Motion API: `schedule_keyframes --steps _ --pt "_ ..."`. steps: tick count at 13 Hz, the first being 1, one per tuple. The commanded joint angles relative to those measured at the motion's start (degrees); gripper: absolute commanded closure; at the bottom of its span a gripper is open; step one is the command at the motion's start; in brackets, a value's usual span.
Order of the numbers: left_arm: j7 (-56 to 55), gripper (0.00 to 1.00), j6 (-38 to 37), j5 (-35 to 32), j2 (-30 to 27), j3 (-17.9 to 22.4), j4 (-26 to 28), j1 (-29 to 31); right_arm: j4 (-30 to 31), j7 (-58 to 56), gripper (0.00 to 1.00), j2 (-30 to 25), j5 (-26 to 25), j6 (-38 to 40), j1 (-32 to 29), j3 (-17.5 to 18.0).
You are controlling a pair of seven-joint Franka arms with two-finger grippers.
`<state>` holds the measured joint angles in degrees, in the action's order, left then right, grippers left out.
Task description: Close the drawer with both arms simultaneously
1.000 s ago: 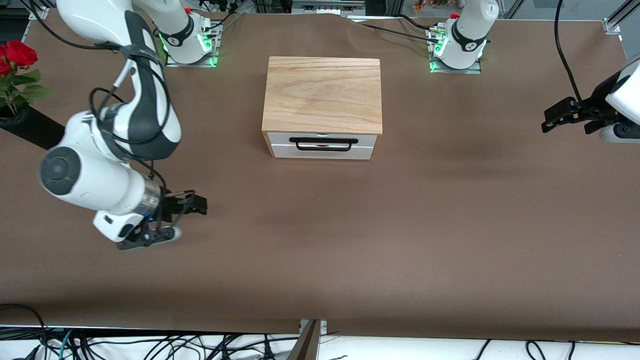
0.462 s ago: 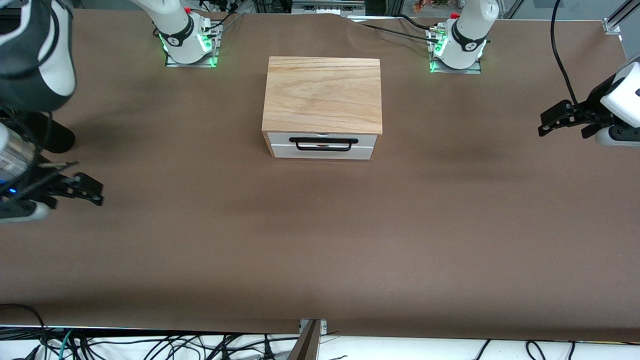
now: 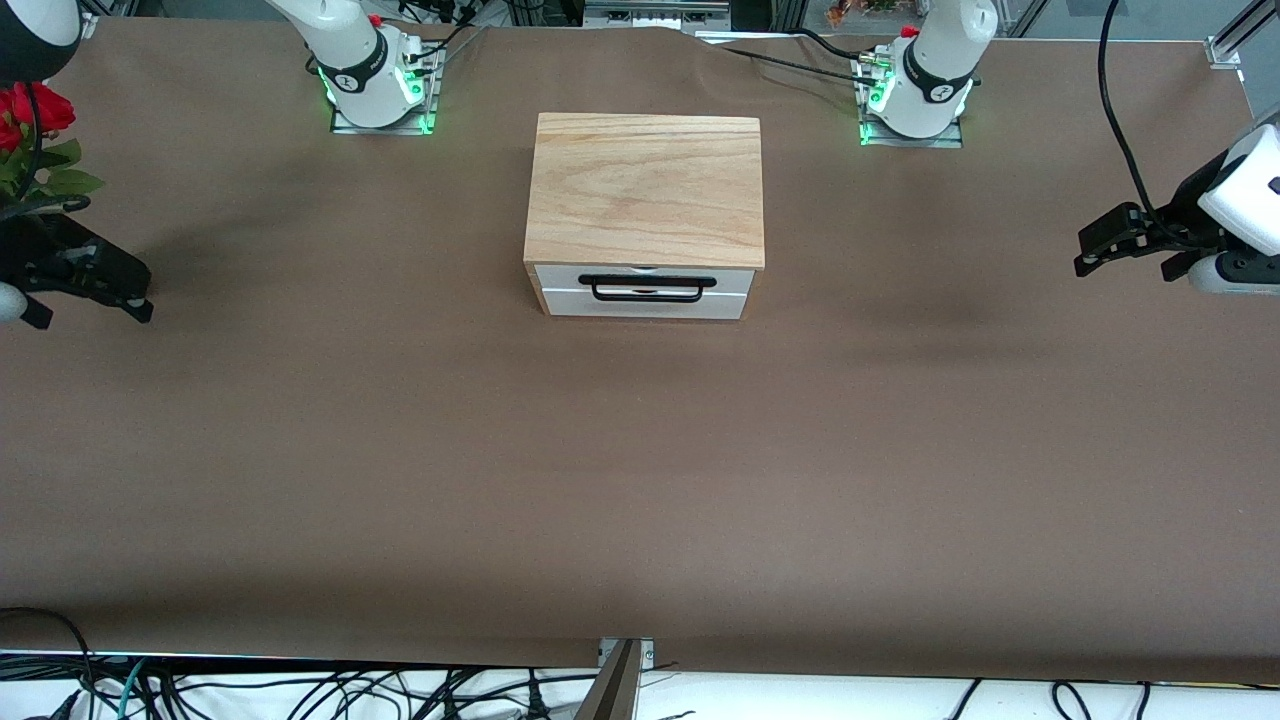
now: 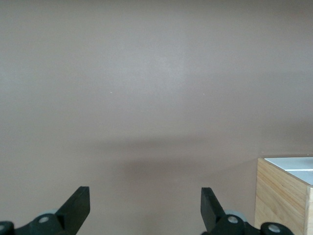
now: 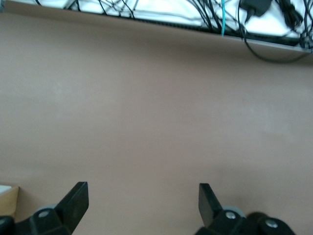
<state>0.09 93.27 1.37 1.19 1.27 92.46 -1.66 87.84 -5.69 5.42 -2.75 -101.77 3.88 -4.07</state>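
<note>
The drawer (image 3: 645, 291) sits pushed flush into its light-oak box (image 3: 645, 190), just above the middle of the front view, with its white front panel and black wire bar handle (image 3: 647, 287) facing the camera. Both grippers are well apart from it, one out at each end of the table (image 3: 640, 450).

The left gripper (image 3: 1120, 238) hangs at the right edge of the front view, over the brown table surface at about the level of the drawer front, its fingers spread wide with nothing between them. The right gripper (image 3: 90, 280) hangs at the left edge of the same view, likewise spread and empty, just below the red rose (image 3: 35, 108) in the upper left corner (only its blooms and a few leaves show past the arm).

The left wrist view adds what the front view cannot: the left gripper (image 4: 145, 208) has bare tabletop between its black fingertips (image 4: 78, 203), and a corner of the oak box (image 4: 283, 193) shows at the lower right of the frame. The right wrist view shows the right gripper (image 5: 143, 203) parted over bare tabletop, with a tangle of cables (image 5: 195, 12) along the table's edge at the top of the frame.
</note>
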Motion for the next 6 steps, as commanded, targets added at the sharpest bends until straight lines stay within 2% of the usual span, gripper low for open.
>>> schedule_keyframes --steps 1,6 --pt "-0.5 0.0 -0.2 -0.5 0.9 -0.1 -1.6 -0.1 3.8 0.1 0.0 -2.2 -0.6 1.7 -3.3 1.4" --pt "-0.3 0.0 -0.3 -0.5 1.3 0.0 -1.7 0.0 3.0 0.2 0.0 -1.5 -0.4 3.7 -4.2 1.2"
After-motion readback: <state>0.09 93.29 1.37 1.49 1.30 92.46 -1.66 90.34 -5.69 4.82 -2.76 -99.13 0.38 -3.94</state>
